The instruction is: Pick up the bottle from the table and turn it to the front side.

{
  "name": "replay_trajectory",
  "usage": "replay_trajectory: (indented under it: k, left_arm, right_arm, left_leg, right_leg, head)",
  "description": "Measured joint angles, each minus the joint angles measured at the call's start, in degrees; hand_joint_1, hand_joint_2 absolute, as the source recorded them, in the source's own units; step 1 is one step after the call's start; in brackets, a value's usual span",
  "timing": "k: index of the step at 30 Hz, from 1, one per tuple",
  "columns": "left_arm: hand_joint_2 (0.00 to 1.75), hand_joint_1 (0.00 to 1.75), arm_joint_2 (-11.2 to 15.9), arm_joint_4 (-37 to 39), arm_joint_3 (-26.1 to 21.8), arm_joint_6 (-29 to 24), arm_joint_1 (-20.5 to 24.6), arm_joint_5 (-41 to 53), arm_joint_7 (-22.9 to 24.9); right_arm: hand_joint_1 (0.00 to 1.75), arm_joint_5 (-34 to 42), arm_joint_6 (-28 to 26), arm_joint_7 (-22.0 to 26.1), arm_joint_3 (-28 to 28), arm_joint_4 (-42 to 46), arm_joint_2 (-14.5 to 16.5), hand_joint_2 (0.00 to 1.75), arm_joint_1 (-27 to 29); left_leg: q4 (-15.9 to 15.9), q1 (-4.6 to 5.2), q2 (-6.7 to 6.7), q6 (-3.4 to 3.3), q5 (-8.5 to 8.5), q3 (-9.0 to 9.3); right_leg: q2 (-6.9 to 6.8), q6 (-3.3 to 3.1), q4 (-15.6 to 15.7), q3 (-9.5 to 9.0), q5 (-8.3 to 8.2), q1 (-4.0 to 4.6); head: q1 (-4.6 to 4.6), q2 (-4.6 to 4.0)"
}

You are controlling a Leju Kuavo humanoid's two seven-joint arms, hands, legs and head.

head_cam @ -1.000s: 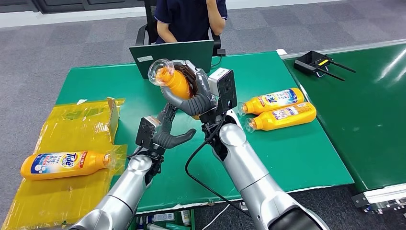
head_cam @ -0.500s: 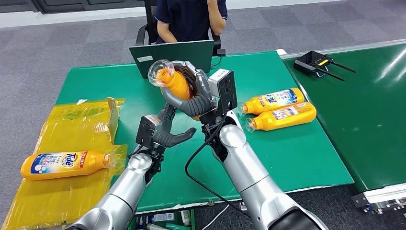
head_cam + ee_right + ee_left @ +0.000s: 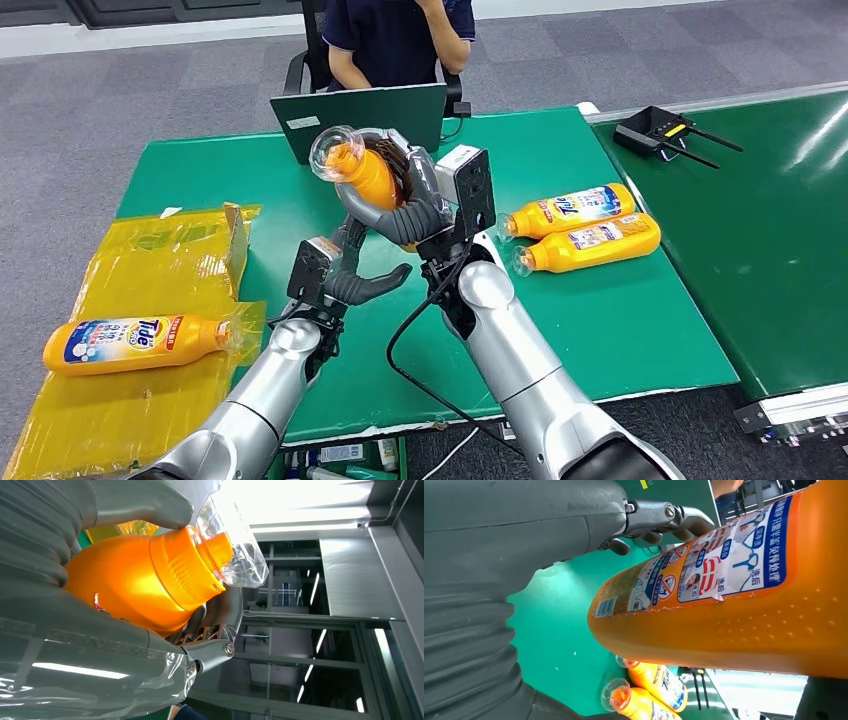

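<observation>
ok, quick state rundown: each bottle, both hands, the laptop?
held bottle: gripped by the right hand, lifted off the table, clear cap on, tilted.
right hand: fingers wrapped around the held bottle.
left hand: holds nothing, fingers spread, just below the held bottle.
bottle on yellow bag: lying on its side, label up.
two bottles on table: lying side by side.
laptop: lid open.

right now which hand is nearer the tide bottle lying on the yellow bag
Left. The left hand hovers open above mid-table, toward the bag bottle; the right hand is farther off, gripping a raised bottle.
</observation>
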State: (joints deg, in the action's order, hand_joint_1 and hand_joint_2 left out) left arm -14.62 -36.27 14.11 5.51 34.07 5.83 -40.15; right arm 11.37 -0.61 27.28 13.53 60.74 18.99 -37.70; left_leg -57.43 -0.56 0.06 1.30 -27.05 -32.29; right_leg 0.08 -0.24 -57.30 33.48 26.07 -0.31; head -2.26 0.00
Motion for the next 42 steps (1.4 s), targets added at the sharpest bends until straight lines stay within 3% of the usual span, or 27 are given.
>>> replay_trajectory:
  k: [42]
  left_arm:
    - [1.75, 0.0, -0.2, -0.2, 0.5, -0.7, 0.0, -0.8, 0.0]
  right_arm:
    - [1.75, 0.3, -0.9, -0.2, 0.7, 0.1, 0.0, 1.75, 0.0]
  left_leg:
    - [0.0, 0.0, 0.0, -0.01, 0.03, 0.0]
  right_leg:
    - [0.0, 0.0, 0.0, -0.01, -0.01, 0.0]
  head:
    - [0.01, -0.01]
